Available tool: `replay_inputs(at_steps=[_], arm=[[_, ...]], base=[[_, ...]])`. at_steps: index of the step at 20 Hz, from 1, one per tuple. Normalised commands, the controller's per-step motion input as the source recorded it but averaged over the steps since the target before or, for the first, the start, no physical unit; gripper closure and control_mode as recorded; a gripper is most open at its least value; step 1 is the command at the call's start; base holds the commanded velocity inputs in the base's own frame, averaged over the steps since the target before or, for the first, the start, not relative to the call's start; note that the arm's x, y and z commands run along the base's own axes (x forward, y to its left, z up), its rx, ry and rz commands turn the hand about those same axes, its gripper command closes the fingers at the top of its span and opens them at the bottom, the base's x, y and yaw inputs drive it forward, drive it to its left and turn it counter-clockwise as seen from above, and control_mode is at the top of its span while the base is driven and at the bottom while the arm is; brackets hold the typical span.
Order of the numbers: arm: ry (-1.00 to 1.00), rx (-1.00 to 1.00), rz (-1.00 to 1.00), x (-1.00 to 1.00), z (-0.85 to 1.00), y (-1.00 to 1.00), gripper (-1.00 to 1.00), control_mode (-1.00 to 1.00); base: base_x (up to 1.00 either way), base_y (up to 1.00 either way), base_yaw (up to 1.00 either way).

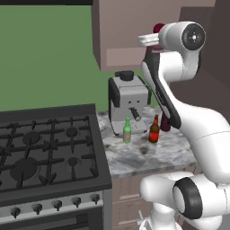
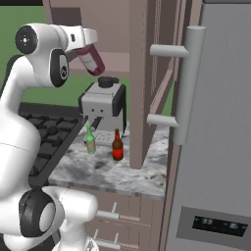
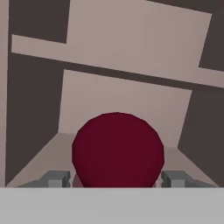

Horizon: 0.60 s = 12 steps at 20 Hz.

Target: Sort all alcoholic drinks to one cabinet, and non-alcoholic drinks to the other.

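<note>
Gripper [image 2: 88, 46], jaws clamped on the pink bottle [image 2: 91, 60], carries it into the upper cabinet [image 3: 127, 100]; setting it down upright likely comes next.

Counted items: four bottles, namely one green bottle [image 1: 127, 130], one brown bottle [image 1: 154, 130] and one dark red bottle on one counter [image 1: 134, 157], plus one pink bottle [image 2: 91, 60] with a dark red cap; one coffee machine [image 1: 128, 101]; one stove [image 1: 45, 152]; one fridge [image 2: 215, 162].
</note>
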Motion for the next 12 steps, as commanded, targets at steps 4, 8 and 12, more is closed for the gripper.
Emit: replay_inputs(at_steps=[4,8,12], arm=[[-0.05,0.0,-0.02,0.21,0.08,0.0,1.0,-1.0],[-0.04,0.0,-0.01,0.22,0.09,0.1,1.0,-1.0],[-0.01,0.0,0.0,0.17,0.08,0.16,1.0,-1.0]], base=[[0.0,0.0,0.0],[0.0,0.0,0.0],[0.0,0.0,0.0]])
